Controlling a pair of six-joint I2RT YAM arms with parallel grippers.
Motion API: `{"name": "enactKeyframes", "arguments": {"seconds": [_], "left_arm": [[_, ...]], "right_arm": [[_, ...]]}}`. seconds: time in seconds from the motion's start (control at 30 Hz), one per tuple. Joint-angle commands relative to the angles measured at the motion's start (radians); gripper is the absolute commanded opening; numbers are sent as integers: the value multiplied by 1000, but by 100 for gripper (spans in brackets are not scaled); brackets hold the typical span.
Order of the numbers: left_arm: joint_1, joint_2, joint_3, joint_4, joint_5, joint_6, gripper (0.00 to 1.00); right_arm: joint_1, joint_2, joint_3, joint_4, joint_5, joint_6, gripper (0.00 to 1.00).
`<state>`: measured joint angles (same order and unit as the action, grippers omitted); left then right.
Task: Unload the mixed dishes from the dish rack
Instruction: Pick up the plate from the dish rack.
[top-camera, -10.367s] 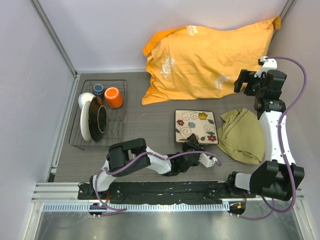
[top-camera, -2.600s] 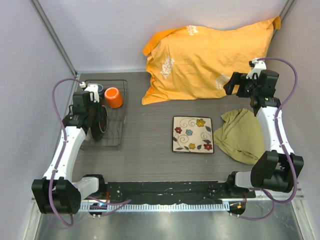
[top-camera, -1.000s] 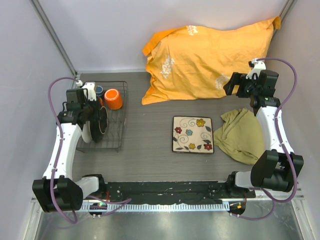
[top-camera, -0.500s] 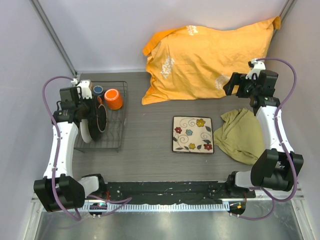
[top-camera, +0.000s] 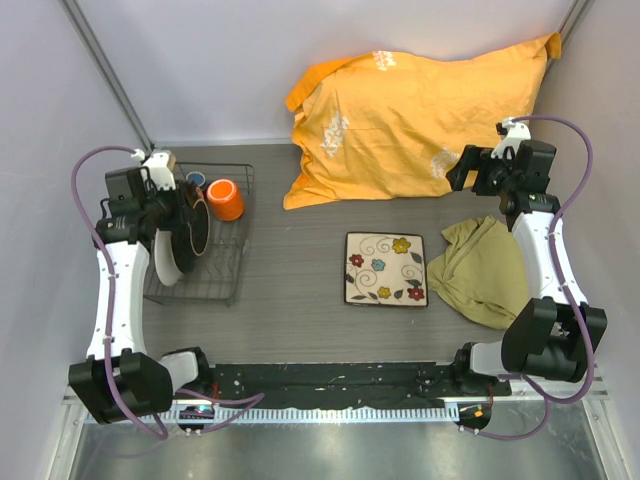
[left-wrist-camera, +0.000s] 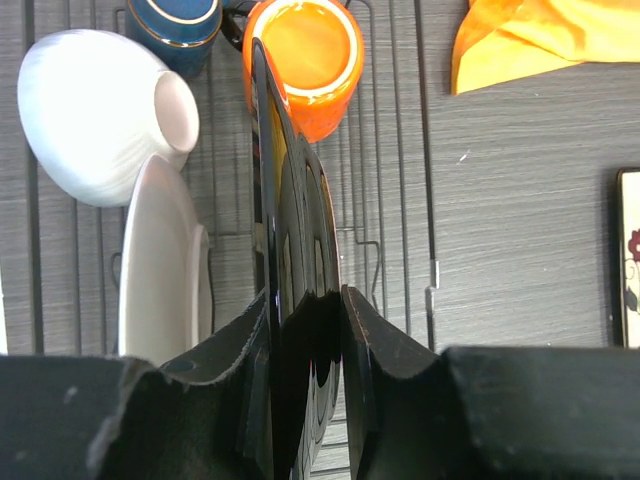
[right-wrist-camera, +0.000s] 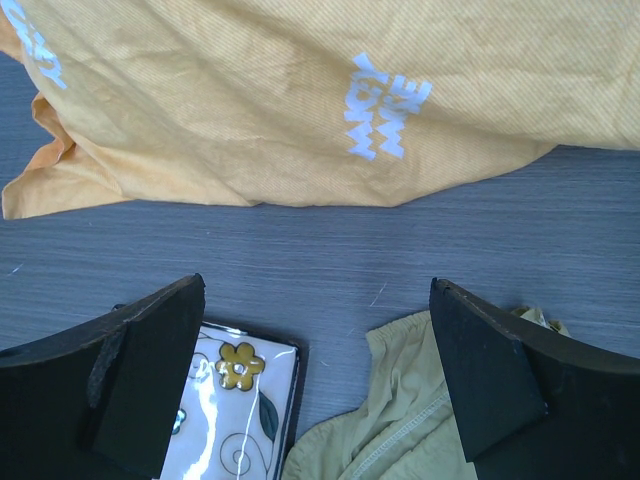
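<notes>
The dark wire dish rack (top-camera: 228, 272) stands at the far left. My left gripper (top-camera: 176, 216) is shut on the rim of the round dark-rimmed plate (top-camera: 196, 228), which stands on edge in the rack. In the left wrist view the fingers (left-wrist-camera: 372, 340) pinch that glossy plate (left-wrist-camera: 292, 200). Beside it are a white plate (left-wrist-camera: 160, 265), the white bowl (left-wrist-camera: 95, 115), the orange mug (left-wrist-camera: 310, 60) and the dark blue cup (left-wrist-camera: 180, 30). The square flowered plate (top-camera: 387, 268) lies flat mid-table. My right gripper (top-camera: 468, 170) is open and empty above the table.
An orange cloth (top-camera: 410, 110) fills the back of the table. A crumpled green cloth (top-camera: 485, 265) lies right of the square plate and shows in the right wrist view (right-wrist-camera: 420, 420). Grey walls close in the left, back and right sides.
My left arm left the square plate, reached over the rack and closed on the dark-rimmed plate. In the last second its wrist drew left. The right arm has barely moved.
</notes>
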<state>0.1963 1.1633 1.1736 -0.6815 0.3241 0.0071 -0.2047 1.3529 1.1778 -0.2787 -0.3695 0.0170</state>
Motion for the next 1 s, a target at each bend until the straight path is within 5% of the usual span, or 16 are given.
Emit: {"name": "enactKeyframes", "arguments": {"seconds": [0.0,0.97], "left_arm": [[18,-34,86,148,24,19,0],[20,-54,101,138,216,-150,0]], "right_arm": [[1,-5,17,12,-14,-9,99],[1,-8,16,12,-14,-11,100]]}}
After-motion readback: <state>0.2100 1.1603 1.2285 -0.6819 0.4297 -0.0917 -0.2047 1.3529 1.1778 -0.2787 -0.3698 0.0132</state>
